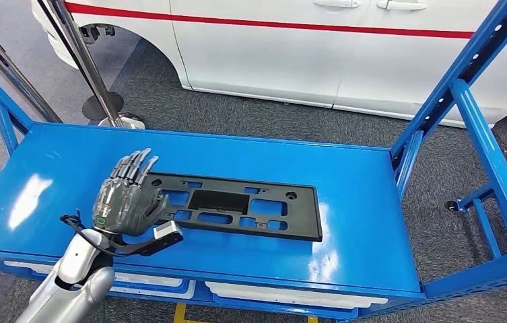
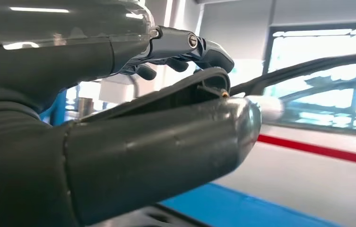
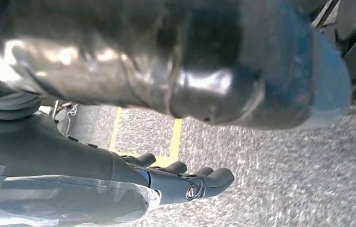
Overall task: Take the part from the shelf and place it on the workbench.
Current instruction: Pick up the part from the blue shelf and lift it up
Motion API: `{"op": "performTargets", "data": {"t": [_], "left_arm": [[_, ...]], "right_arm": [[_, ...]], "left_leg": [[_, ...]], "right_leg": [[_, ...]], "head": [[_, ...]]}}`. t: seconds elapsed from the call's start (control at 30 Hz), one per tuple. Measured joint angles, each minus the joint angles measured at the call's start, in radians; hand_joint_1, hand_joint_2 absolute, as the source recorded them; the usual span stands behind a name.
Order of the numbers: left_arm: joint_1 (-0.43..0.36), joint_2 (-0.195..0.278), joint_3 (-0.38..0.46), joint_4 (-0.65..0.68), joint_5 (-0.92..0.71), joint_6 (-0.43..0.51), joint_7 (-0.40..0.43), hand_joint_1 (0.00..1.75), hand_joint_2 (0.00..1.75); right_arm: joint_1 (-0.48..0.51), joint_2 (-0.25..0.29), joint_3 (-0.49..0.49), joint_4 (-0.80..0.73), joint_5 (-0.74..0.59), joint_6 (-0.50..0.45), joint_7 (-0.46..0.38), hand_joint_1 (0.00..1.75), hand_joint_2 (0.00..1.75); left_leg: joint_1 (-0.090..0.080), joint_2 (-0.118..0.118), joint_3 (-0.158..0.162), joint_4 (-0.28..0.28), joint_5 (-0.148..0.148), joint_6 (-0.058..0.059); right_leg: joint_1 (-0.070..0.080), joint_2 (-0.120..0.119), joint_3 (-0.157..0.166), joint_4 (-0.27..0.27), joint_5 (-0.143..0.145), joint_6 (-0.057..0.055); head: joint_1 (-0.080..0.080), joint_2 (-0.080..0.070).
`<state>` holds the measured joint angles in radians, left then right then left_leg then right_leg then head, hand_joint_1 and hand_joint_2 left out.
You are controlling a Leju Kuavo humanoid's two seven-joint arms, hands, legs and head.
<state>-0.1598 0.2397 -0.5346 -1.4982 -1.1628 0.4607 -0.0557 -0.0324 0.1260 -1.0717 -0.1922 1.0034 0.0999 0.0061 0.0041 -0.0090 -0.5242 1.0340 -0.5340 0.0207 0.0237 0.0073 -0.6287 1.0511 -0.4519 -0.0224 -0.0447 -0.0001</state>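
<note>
Head view is showing the left hand [image 1: 126,202] open over the left end of the part [image 1: 233,205], a flat black slotted plate lying on the blue shelf [image 1: 358,195]. Left wrist view is revealing its edge below the thumb and fingers [image 2: 185,47]. Right hand [image 3: 166,182] is hanging over carpet, fingers slightly curled, holding nothing.

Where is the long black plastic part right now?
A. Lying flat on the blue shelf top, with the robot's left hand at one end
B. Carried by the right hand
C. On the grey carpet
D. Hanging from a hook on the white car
A: the black part lies flat on the blue shelf top, and the left hand is at its end.
</note>
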Motion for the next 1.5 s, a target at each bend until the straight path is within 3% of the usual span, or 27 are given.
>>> {"op": "performTargets", "data": {"t": [0.23, 0.57, 0.83, 0.97, 1.17, 1.5], "left_arm": [[-0.032, -0.051, -0.087, 0.003, 0.0, 0.057, -0.001, 0.0, 0.0], [-0.033, -0.076, -0.144, -0.019, 0.035, 0.158, -0.034, 0.0, 0.0], [-0.033, -0.087, -0.162, -0.039, 0.064, 0.167, -0.055, 0.0, 0.0], [-0.041, -0.09, -0.18, -0.043, 0.113, 0.138, -0.067, 0.0, 1.75], [-0.06, -0.1, -0.217, -0.006, 0.203, 0.071, -0.096, 0.0, 1.75], [-0.086, -0.128, -0.286, 0.074, 0.268, 0.061, -0.153, 0.0, 1.75]], "right_arm": [[-0.004, 0.001, 0.005, 0.001, 0.014, -0.012, 0.0, 0.0, 0.0], [-0.004, 0.001, 0.016, 0.001, 0.033, -0.014, 0.0, 0.0, 0.0], [-0.006, 0.001, 0.022, 0.001, 0.035, -0.014, 0.0, 0.0, 0.0], [-0.007, 0.001, 0.028, 0.001, 0.04, -0.014, 0.0, 0.0, 0.0], [-0.01, 0.001, 0.033, 0.001, 0.047, -0.01, 0.0, 0.0, 0.0], [-0.016, 0.0, 0.036, 0.002, 0.053, -0.008, 0.002, 0.0, 0.0]], "left_leg": [[0.0, 0.0, 0.001, -0.001, 0.001, -0.002], [0.0, 0.0, 0.002, -0.001, 0.001, -0.003], [0.0, 0.0, 0.002, -0.001, 0.001, -0.003], [0.0, 0.0, 0.002, -0.001, 0.001, -0.003], [0.0, 0.0, 0.002, -0.001, 0.001, -0.003], [0.0, 0.0, 0.003, -0.001, 0.001, -0.003]], "right_leg": [[0.0, 0.0, 0.001, 0.001, 0.001, -0.001], [0.0, 0.0, 0.001, 0.003, 0.001, -0.001], [-0.002, 0.0, 0.001, 0.003, 0.001, -0.001], [-0.003, 0.0, 0.001, 0.003, 0.001, -0.001], [-0.003, 0.0, 0.001, 0.003, 0.001, -0.001], [-0.004, 0.0, 0.001, 0.003, 0.001, -0.001]], "head": [[0.0, 0.0], [0.0, 0.0], [0.0, 0.0], [0.0, 0.0], [0.0, 0.0], [0.0, 0.0]]}}
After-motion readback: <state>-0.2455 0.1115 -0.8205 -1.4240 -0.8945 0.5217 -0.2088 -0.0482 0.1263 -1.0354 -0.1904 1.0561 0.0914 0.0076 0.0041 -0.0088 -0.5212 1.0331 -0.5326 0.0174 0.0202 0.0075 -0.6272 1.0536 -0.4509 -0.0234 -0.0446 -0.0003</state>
